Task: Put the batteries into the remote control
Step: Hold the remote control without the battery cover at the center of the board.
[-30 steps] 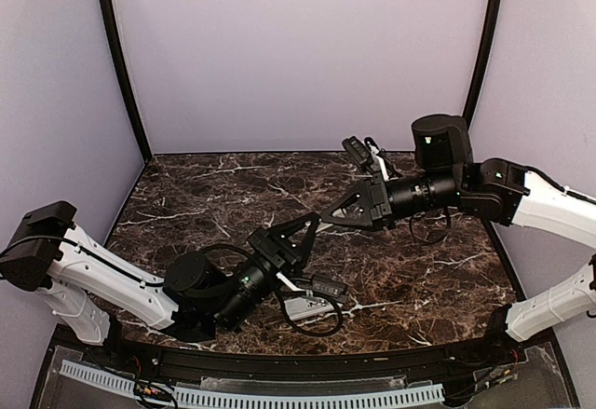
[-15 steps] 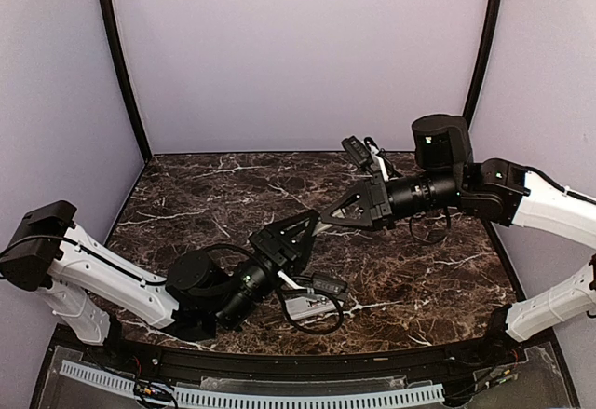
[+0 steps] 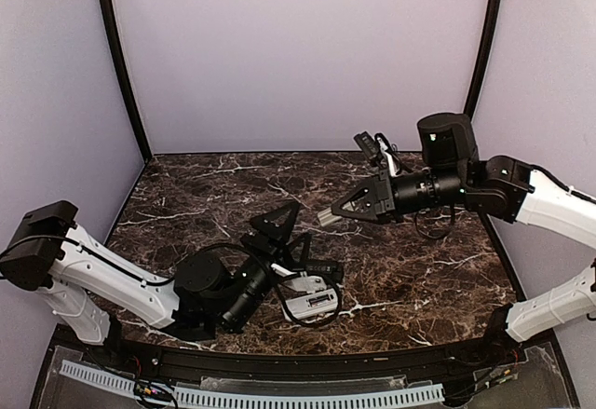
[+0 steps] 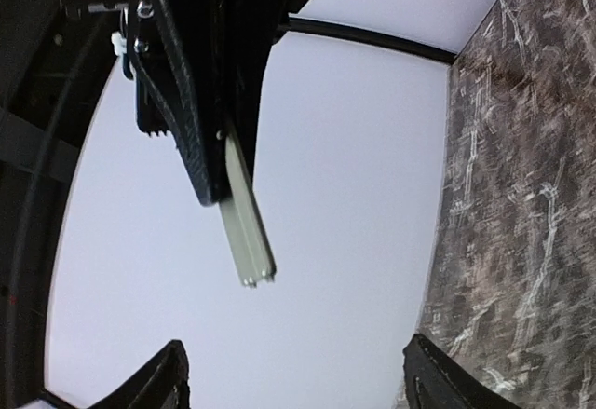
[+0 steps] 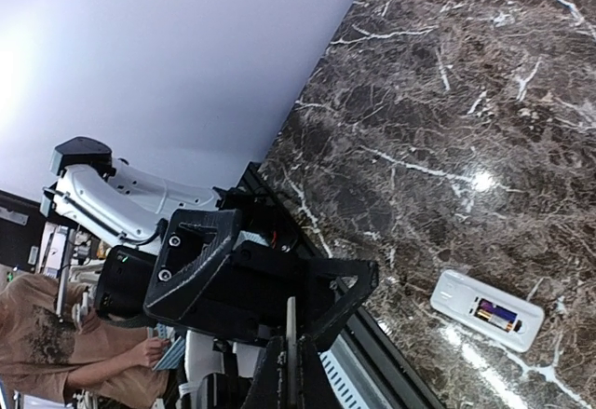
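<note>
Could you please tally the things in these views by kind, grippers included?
remote control: 1
flat white piece, pinched by the right gripper: 1
grippers: 2, the left gripper open, the right one shut
batteries: 2 that I can make out
Total: 6

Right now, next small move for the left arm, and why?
Probably draw the left gripper back and down toward the remote: its jaws stand open and empty, the right gripper is shut on the flat white cover, and the remote lies untouched on the table.
</note>
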`<state>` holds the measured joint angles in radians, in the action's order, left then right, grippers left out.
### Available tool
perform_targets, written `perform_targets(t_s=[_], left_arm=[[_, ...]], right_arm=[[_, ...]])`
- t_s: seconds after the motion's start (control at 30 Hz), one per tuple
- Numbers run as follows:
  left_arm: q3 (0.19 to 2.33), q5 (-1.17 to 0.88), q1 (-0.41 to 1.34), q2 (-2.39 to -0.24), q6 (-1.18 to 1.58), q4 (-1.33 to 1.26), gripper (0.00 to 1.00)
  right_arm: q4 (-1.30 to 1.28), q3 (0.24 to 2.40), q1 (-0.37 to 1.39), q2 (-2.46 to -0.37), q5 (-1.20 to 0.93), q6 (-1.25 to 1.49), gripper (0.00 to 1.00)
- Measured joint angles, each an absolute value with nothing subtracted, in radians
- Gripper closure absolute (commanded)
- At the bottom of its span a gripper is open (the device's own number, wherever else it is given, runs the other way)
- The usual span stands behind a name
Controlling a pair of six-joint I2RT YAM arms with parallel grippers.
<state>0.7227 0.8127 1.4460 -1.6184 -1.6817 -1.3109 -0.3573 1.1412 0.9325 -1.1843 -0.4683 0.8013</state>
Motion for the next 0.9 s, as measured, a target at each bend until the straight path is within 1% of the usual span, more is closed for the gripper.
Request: perform_targets(t_s=[0.07, 0.13, 0.23, 0.33, 0.43, 0.47, 0.53, 0.63, 0.77, 0.9], left_arm=[[0.724, 0.839, 1.444, -1.591, -1.491, -1.181, 0.17], [0.739, 0.822, 1.433, -1.536, -1.231, -0.936, 0.16], [0.781, 0.691, 1.391, -1.435, -0.825, -0.562, 0.16], [0.785, 0.572, 1.343, -1.343, -0.542, -0.334, 0.14], [0.780, 0.465, 1.331, -1.315, -0.354, -0.181, 0.10], [0.773, 0.422, 1.332, -1.316, -0.305, -0.144, 0.07], [0.741, 0.341, 1.332, -1.322, -0.224, -0.087, 0.05], [0.687, 0.249, 1.332, -1.347, -0.149, -0.047, 0.03], [0.650, 0.184, 1.317, -1.411, -0.084, -0.048, 0.03], [0.625, 0.131, 1.249, -1.475, -0.028, -0.112, 0.03]], right_arm=[[-0.385, 1.141, 0.920, -1.184, -0.442, 0.782, 1.00], [-0.413, 1.140, 0.914, -1.184, -0.419, 0.765, 1.00], [-0.429, 1.124, 0.910, -1.181, -0.390, 0.744, 1.00], [-0.433, 1.092, 0.908, -1.171, -0.366, 0.731, 1.00], [-0.434, 1.064, 0.907, -1.169, -0.349, 0.722, 1.00], [-0.434, 1.055, 0.907, -1.169, -0.345, 0.719, 1.00], [-0.424, 1.030, 0.905, -1.171, -0.342, 0.718, 1.00], [-0.390, 0.973, 0.905, -1.173, -0.342, 0.722, 1.00], [-0.332, 0.884, 0.905, -1.193, -0.349, 0.739, 1.00], [-0.284, 0.852, 0.905, -1.249, -0.363, 0.742, 1.00]])
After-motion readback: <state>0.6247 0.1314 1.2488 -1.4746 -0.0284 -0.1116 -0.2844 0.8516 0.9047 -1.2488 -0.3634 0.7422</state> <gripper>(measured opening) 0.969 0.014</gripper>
